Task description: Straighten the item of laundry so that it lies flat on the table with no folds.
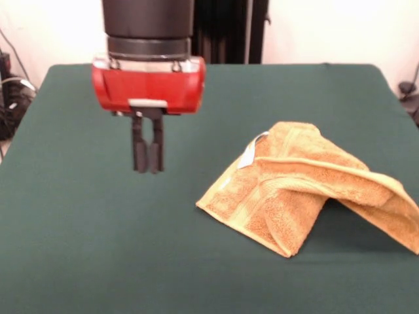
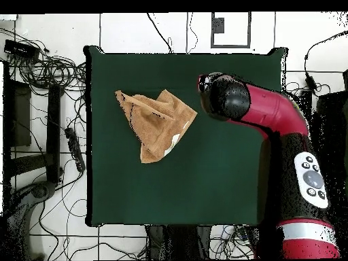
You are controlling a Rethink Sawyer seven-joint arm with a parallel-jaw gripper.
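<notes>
The orange-tan towel [image 1: 308,186] lies crumpled on the green table [image 1: 98,248], right of centre in the front view. It is folded over itself, with a raised ridge running to the right edge and a white tag [image 1: 252,152] on its upper left. My gripper [image 1: 148,160] hangs above the table to the left of the towel, well apart from it, shut and empty. In the overhead view the towel [image 2: 156,122] sits in the table's [image 2: 217,183] upper left part. There the arm's wrist [image 2: 224,96] hides the gripper.
Cables and equipment [image 2: 47,102] lie on the floor beside the table in the overhead view. The red arm [image 2: 272,119] reaches in over the table's right edge there.
</notes>
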